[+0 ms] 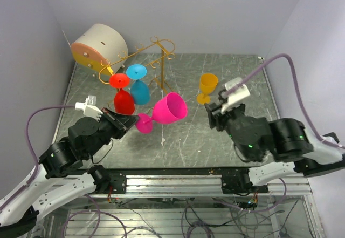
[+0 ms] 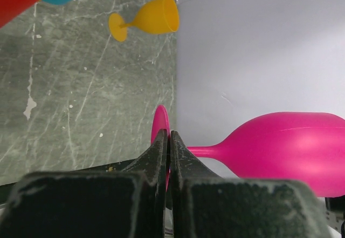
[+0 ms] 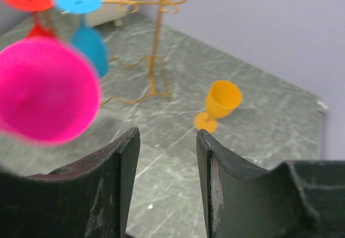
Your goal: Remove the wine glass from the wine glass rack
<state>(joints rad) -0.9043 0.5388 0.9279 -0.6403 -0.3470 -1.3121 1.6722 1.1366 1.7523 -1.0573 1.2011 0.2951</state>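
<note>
1. The left gripper (image 2: 168,140) is clamped together on the flat foot of the pink wine glass (image 1: 169,108). In the left wrist view the foot disc sits edge-on between the two pads.
2. The pink wine glass lies on its side in the grip, stem roughly level. Its bowl points away from the left gripper, and the open mouth faces the right arm.
3. The pink wine glass is off the wine glass rack (image 1: 159,60). It is held on the near side of the rack, apart from the wire frame and raised off the table (image 1: 237,146).
4. The wine glass rack stands at the rear left of the table, just beside a cream drum (image 1: 102,42) with an orange face.
5. A red wine glass (image 1: 123,99) and a blue wine glass (image 1: 139,89) hang upside down from the rack's top rails, side by side, feet uppermost.
6. An orange wine glass (image 1: 207,87) stands upright on the table to the right of the rack, well apart from it.
7. The right gripper (image 3: 166,141) has its fingers apart with nothing between them. It sits high above the table, well away from the orange wine glass without touching it.
</note>
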